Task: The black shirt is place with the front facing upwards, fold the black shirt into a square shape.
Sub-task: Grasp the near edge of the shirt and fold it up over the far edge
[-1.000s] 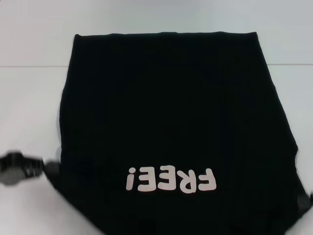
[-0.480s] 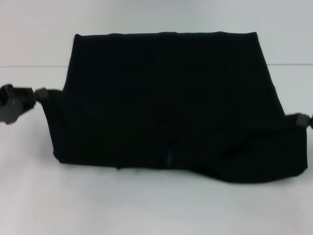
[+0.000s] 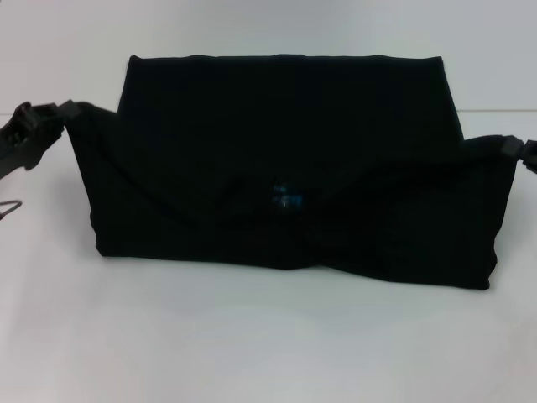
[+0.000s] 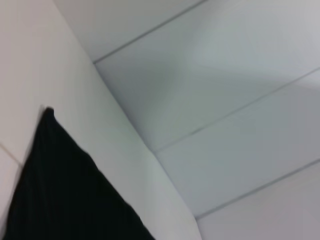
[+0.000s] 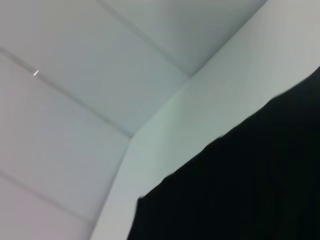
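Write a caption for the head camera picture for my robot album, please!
Both grippers, left gripper and right gripper, hold corners of the black shirt, folding it over the white table.

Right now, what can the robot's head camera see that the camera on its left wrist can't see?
Only the head view shows the whole black shirt folded over on the white table, its small blue label, the left gripper at the shirt's left corner and the right gripper at its right corner.

The left wrist view shows pale panels with thin seams.

Both show the shirt, though the wrist view catches just one pointed corner of it.
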`<state>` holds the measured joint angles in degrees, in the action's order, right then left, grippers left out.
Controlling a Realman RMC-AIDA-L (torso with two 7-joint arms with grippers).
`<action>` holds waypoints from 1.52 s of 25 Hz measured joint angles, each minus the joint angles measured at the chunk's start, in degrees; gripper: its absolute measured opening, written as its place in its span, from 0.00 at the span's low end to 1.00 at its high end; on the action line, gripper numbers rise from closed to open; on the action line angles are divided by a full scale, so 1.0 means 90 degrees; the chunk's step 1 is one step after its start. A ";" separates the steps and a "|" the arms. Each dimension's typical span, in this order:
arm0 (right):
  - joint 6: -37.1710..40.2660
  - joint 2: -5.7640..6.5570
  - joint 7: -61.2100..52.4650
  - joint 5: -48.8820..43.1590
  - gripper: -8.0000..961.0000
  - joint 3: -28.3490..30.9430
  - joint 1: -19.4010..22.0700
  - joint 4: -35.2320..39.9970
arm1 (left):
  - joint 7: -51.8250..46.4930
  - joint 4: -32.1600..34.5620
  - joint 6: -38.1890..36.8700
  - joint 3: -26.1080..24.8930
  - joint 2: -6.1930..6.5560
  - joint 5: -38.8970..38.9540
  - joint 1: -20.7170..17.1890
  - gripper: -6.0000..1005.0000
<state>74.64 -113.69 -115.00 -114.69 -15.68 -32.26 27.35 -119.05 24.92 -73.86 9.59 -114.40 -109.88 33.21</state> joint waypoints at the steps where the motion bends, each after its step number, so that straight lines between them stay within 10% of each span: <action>1: -0.0195 -0.0054 0.0131 0.0068 0.03 -0.0002 -0.0010 -0.0005 | 0.0104 0.0000 0.0129 0.0002 -0.0048 0.0089 0.0035 0.03; 8: -0.0996 -0.0336 0.1109 0.0759 0.03 0.0003 -0.0077 -0.0111 | 0.0893 -0.0078 0.0945 0.0020 -0.0313 0.0636 0.0307 0.04; 38: -0.3267 -0.0446 0.2209 0.1343 0.03 -0.0792 -0.0795 -0.0502 | 0.2236 -0.0325 0.3474 0.0772 -0.0738 0.0823 0.1030 0.04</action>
<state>45.23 -117.71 -95.12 -102.60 -22.81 -39.42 22.83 -98.93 21.99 -42.59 16.53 -121.04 -102.47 42.48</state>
